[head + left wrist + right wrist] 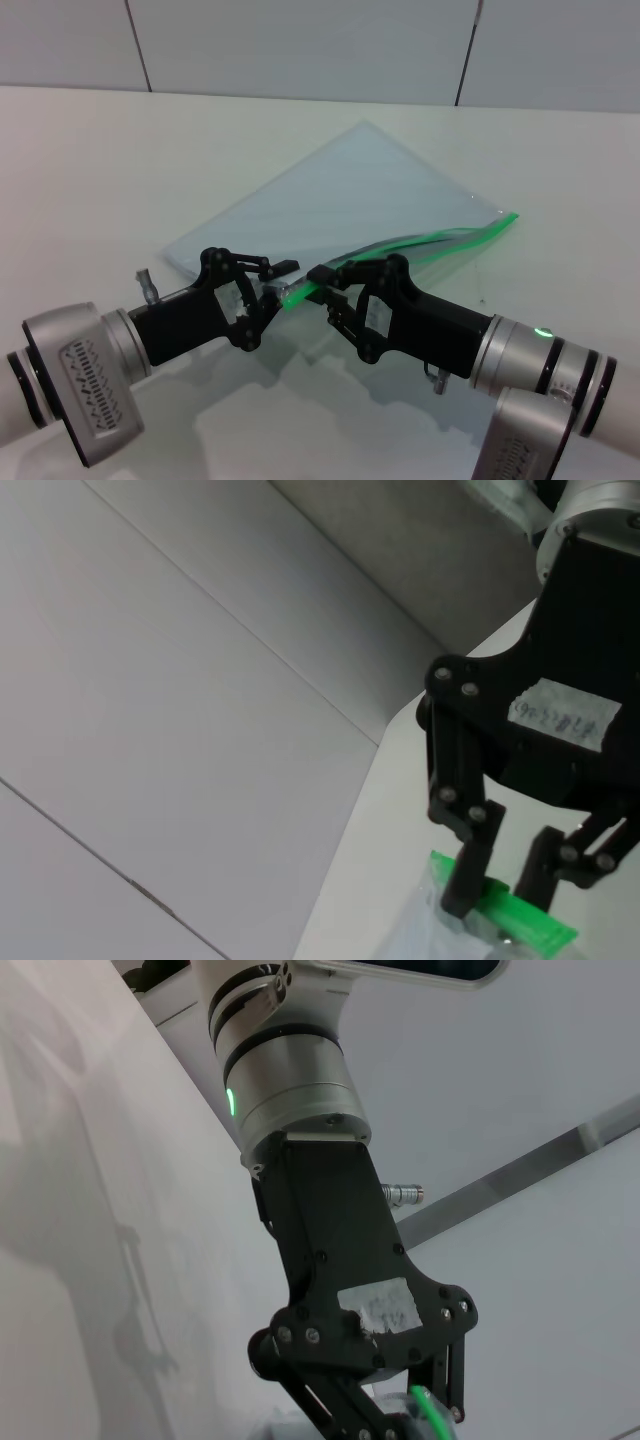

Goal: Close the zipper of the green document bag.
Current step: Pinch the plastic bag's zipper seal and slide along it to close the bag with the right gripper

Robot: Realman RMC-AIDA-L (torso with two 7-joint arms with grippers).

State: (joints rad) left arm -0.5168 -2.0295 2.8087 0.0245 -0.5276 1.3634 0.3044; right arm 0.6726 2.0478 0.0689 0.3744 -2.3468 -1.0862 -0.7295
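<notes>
Left hand pinching zipper (420, 243) (near end), right hand closing on it, green document bag (340, 195)

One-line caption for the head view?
The left gripper pinches, and the right is closing on, the near end of the bag's green zipper.

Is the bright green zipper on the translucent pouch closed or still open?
Open: in the head view the bright green zipper splits into two separated strips between the right gripper and the pouch's far corner.

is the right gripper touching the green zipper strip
Not clamped on it yet. In the head view the right gripper has its fingers still closing around the zipper, with a gap between them.
</notes>
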